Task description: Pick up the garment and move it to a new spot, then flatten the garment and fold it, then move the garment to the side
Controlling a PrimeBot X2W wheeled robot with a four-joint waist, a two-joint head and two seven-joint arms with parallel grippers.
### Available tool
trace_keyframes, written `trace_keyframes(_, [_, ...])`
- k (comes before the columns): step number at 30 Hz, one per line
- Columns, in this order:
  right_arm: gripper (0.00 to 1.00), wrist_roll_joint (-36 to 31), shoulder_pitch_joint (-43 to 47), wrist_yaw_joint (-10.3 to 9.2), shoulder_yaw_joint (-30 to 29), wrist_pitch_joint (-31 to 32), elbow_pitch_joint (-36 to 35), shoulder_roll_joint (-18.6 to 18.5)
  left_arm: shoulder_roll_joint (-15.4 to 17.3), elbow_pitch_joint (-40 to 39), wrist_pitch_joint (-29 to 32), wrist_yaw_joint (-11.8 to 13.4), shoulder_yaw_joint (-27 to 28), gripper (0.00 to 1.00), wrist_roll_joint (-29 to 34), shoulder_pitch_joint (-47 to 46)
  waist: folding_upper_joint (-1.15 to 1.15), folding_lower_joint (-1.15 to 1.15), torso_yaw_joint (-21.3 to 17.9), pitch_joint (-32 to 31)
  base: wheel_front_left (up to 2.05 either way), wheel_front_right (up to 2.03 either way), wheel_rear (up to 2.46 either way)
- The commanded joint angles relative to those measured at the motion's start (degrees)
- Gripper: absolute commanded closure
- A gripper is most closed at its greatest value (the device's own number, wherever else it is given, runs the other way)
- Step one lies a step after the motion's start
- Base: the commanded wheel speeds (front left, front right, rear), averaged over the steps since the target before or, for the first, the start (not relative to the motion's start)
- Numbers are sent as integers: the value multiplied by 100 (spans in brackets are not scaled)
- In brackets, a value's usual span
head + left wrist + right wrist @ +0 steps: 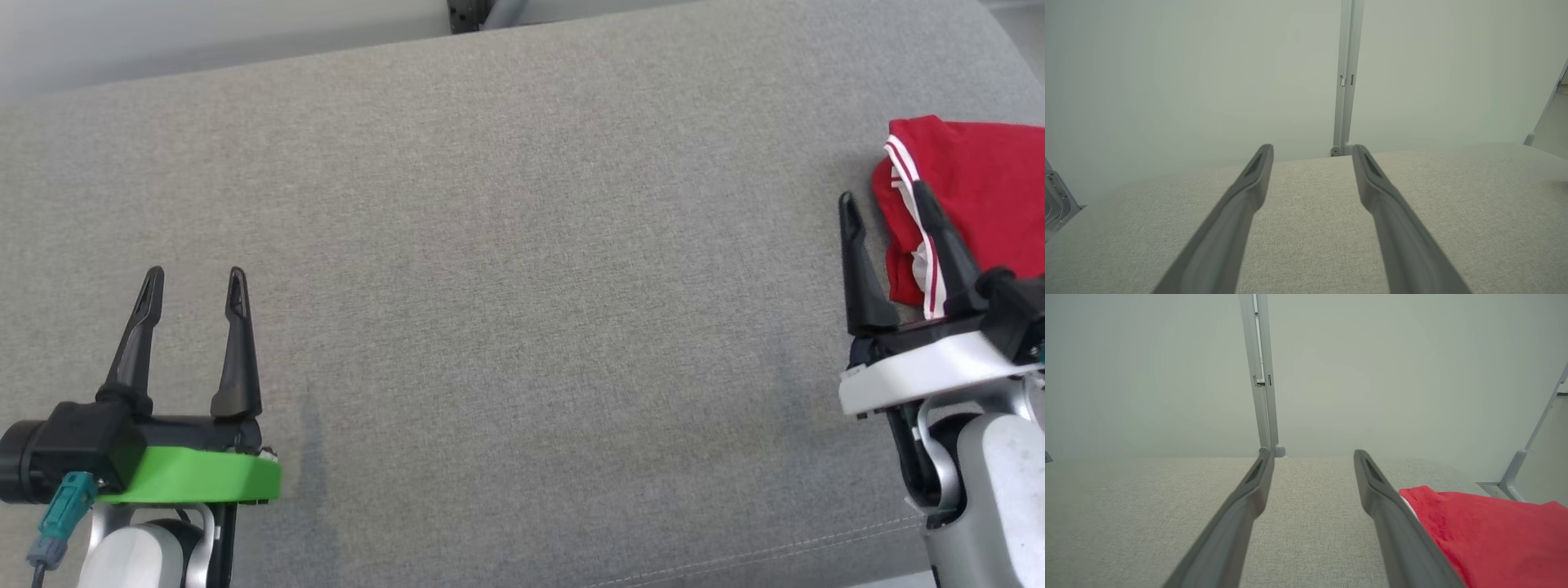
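Observation:
The garment (984, 188) is red cloth with white stripes, folded at the right edge of the grey cushion (506, 269); part of it runs off the head view. My right gripper (886, 200) hovers at its left edge, open, its right finger over the cloth and nothing between the fingers. The right wrist view has the garment (1490, 531) to the right of my right gripper (1312, 455). My left gripper (194, 282) stands open at the lower left, far from the cloth. In the left wrist view the left gripper (1312, 150) holds nothing, bare cushion beneath it.
A wide stretch of grey cushion lies between the two grippers. Beyond its far edge are a pale wall and a metal post (1346, 77). The same post (1261, 375) and a slanted strut (1531, 449) appear in the right wrist view. The cushion's front seam (784, 547) runs at the lower right.

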Motion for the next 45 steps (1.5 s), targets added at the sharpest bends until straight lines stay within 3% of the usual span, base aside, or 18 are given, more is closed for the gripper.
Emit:
trace_keyframes(1, [0, -25, 157, -9, 45, 24, -15, 28, 26, 37, -26, 8, 11, 0, -40, 98, 0, 0, 277, -336, 0, 0, 0])
trace_keyframes(10, [0, -107, 774, -9, 206, 97, 0, 148, 89, 339, 3, -55, -83, 0, -103, 461, 0, 0, 340, -876, 0, 0, 0])
trace_keyframes(20, [0, -95, 1197, -9, 69, 168, -148, 153, 106, 342, 75, 49, -97, 0, -142, 766, 0, 0, 324, -1193, 0, 0, 0])
trace_keyframes(45, [0, -59, 1477, -8, -50, 246, -284, 268, 197, 309, 175, 158, -124, 0, -257, 787, 0, 0, 335, -1254, 0, 0, 0])
